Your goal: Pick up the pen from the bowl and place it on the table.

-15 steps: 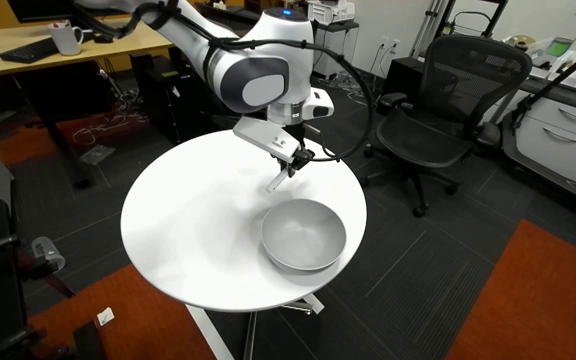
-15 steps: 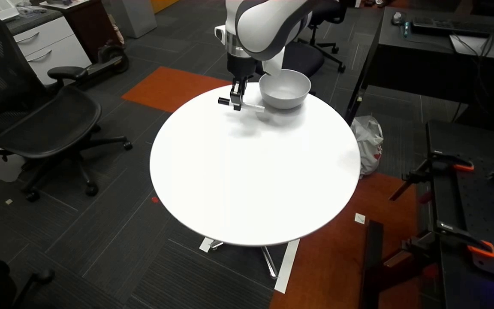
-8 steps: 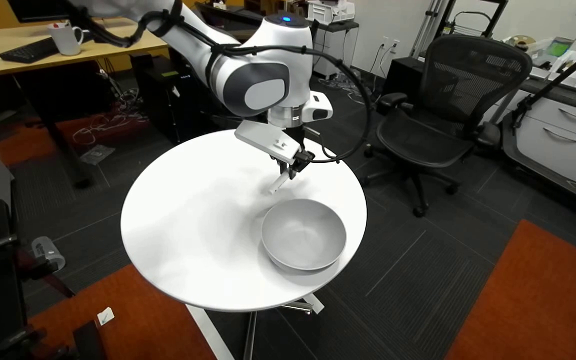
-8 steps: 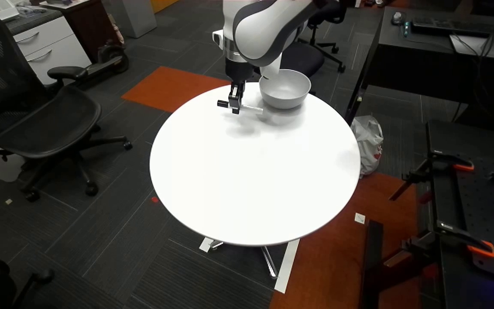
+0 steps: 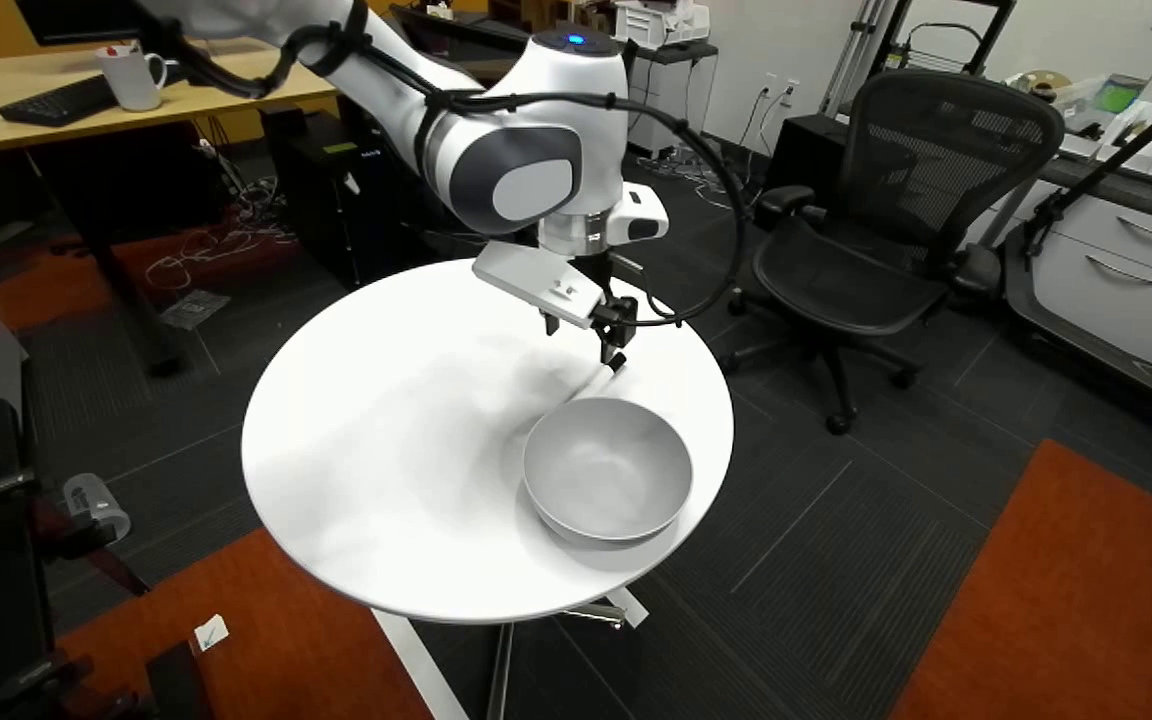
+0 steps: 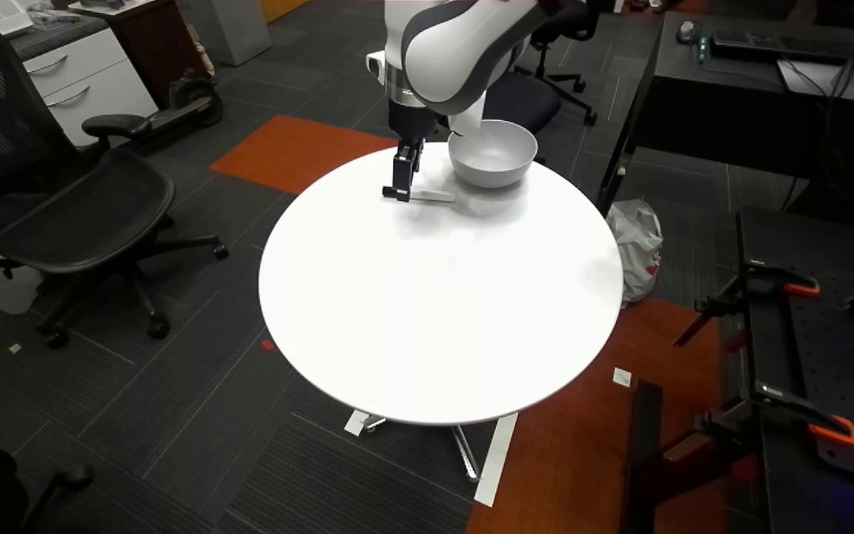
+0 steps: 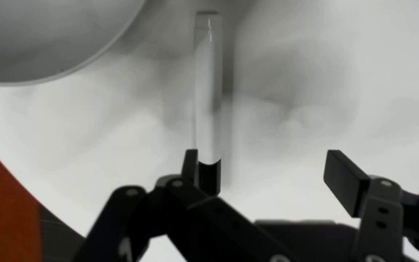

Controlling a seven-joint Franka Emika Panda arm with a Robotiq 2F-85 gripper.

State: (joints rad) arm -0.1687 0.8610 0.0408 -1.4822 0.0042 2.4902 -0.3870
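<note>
The pen [image 7: 207, 91], white with a black end, lies on the white round table [image 6: 434, 311], just outside the bowl. My gripper [image 7: 262, 160] stands open low over the tabletop. In the wrist view the pen's black end is right beside the left finger [image 7: 190, 163], while a wide gap separates it from the right finger [image 7: 344, 178]. Whether that left finger touches the pen I cannot tell. The grey bowl [image 5: 606, 470] shows nothing inside in an exterior view. Part of the pen [image 6: 434, 196] is hidden behind a finger in an exterior view.
Close to the pen's white end is the bowl's rim [image 7: 96, 54]. The table's edge [image 7: 24, 185] curves past at lower left in the wrist view. A black mesh chair [image 5: 896, 220] stands on the floor beside the table.
The gripper shifted slightly with the pen, then its jaws spread and let go. The pen has dropped a little and now rests on the table. The bowl has stayed put.
</note>
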